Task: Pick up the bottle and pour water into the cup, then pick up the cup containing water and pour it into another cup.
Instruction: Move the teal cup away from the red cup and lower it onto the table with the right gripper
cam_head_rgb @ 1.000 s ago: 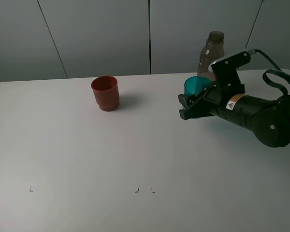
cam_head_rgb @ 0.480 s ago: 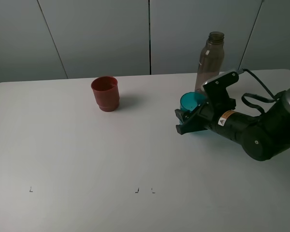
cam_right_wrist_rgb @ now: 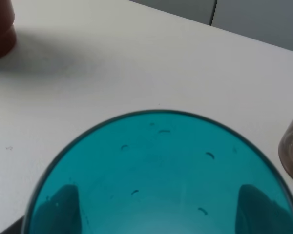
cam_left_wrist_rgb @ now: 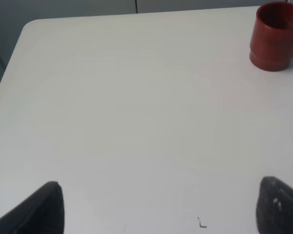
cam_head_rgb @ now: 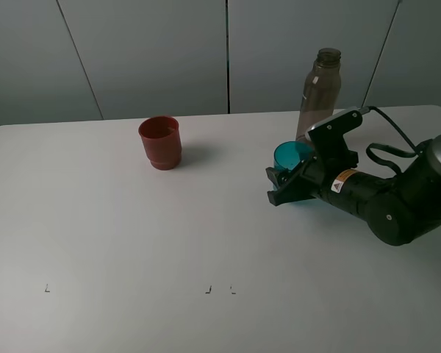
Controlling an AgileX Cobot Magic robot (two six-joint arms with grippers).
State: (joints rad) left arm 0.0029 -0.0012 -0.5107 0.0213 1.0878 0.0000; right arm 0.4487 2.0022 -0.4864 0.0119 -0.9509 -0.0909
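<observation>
A: Here, where does the right arm [cam_head_rgb: 386, 202] lie?
B: It reaches in low over the white desk [cam_head_rgb: 132, 235] from the right edge of the high view, its black forearm sloping down toward the middle, with a cable looping behind the wrist.

A: And the right tool [cam_head_rgb: 285, 182]?
B: Its jaws are clamped on the cup [cam_head_rgb: 291, 156], one on each side of the teal wall. In the right wrist view the cup's [cam_right_wrist_rgb: 158, 180] open mouth fills the lower part of the frame, and dark fingertips [cam_right_wrist_rgb: 62, 207] show through the translucent plastic on both sides.

A: Is the cup upright?
B: Roughly so, rim up; whether its base touches the desk cannot be told, since the tool hides it.

A: Where are the other task items?
B: The bottle [cam_head_rgb: 320, 92], uncapped, stands upright just behind the cup and wrist. Another cup [cam_head_rgb: 159, 141], red, stands well apart to the left on the desk.

A: The left tool [cam_left_wrist_rgb: 158, 207]?
B: Only its two dark tips appear in the left wrist view, spread wide apart above bare desk, holding nothing; the red cup [cam_left_wrist_rgb: 276, 35] sits far ahead of it.
</observation>
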